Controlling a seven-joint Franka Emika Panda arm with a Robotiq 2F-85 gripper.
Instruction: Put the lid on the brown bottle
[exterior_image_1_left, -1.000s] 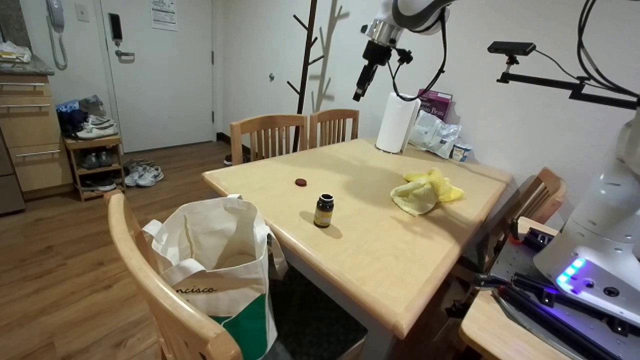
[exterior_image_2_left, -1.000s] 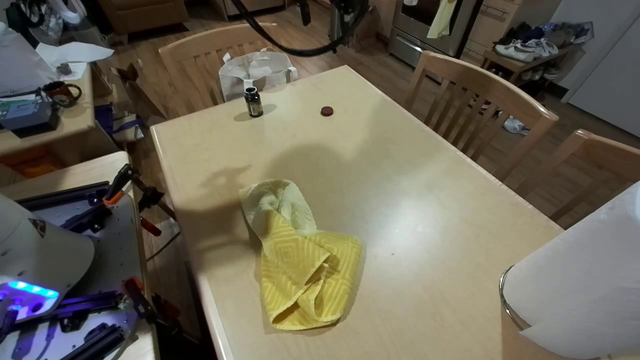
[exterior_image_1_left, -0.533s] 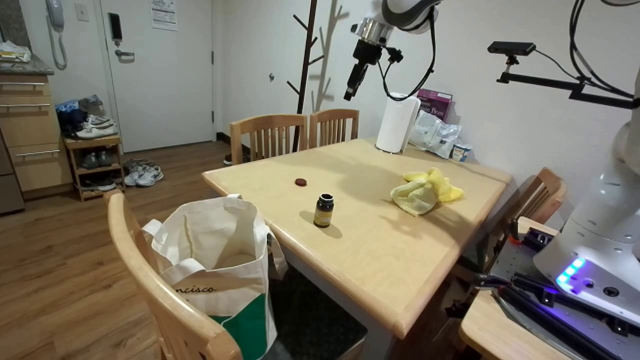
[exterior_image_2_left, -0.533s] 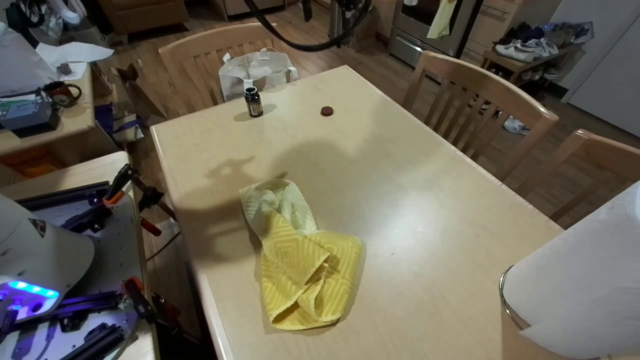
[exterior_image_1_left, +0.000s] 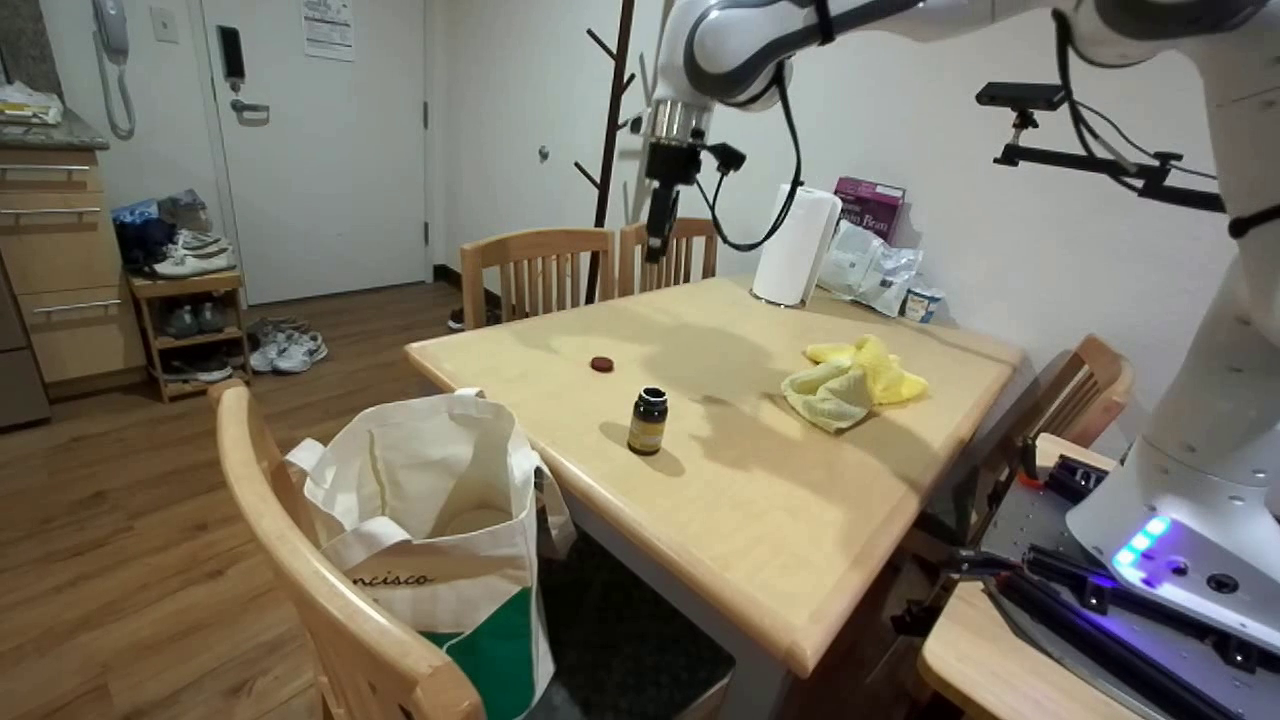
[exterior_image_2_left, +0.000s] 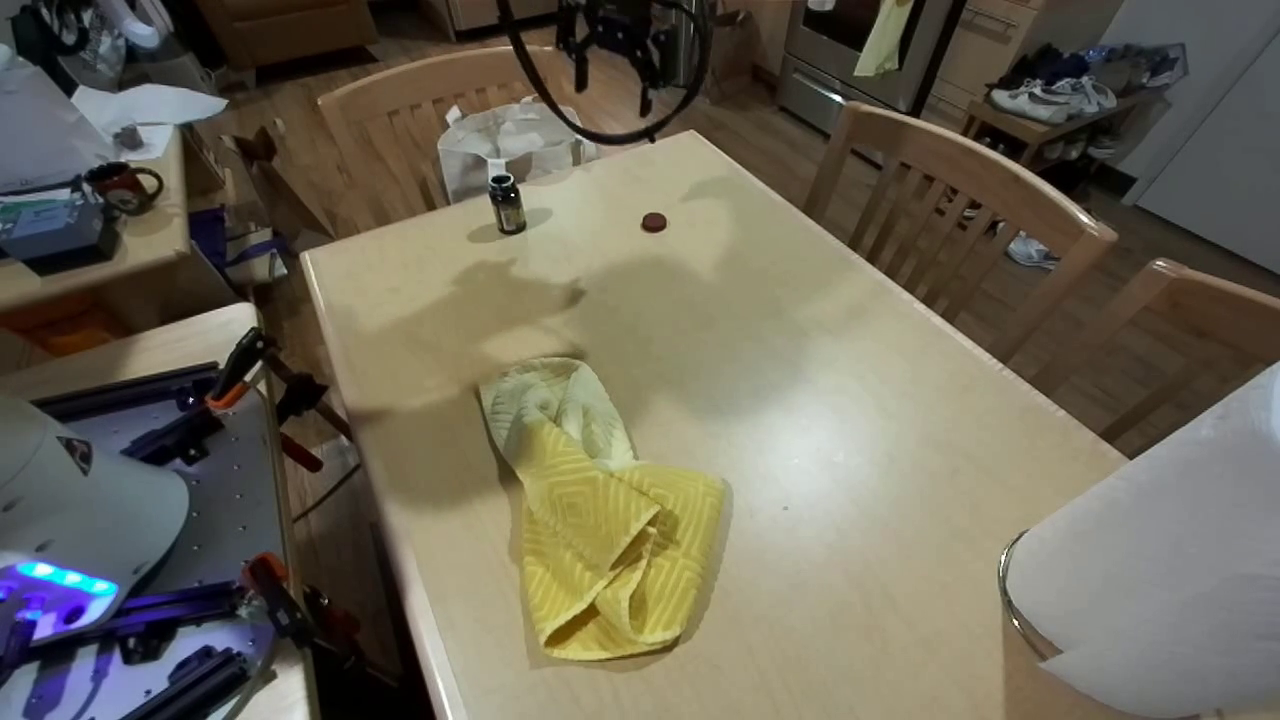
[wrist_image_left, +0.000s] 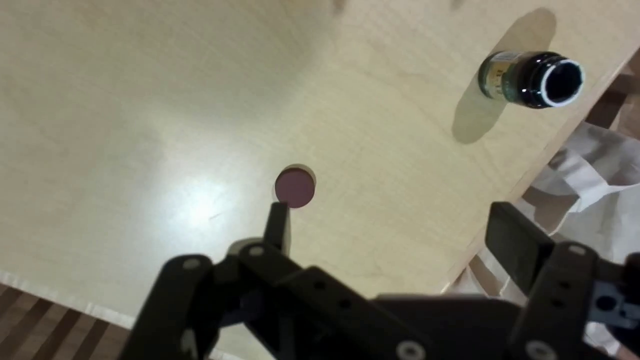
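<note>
Table (exterior_image_1_left: 720, 520) bears lid (wrist_image_left: 295, 188) and brown bottle (wrist_image_left: 525, 80), apart; gripper (wrist_image_left: 389, 226), jaws spread, seemingly hovers above.

In an exterior view, the right edge is cropping the paper roll (exterior_image_2_left: 1165, 570). In the wrist view, the bottom edge is cropping the gripper (wrist_image_left: 387, 225); the bottle (wrist_image_left: 522, 82) is showing blurred print (wrist_image_left: 498, 75).

This is a home: shoes (exterior_image_1_left: 190, 264) fill a rack (exterior_image_1_left: 190, 286) near the door (exterior_image_1_left: 330, 180), with a coat stand (exterior_image_1_left: 605, 185), wooden chairs (exterior_image_1_left: 540, 242) and an oven (exterior_image_2_left: 845, 65).
</note>
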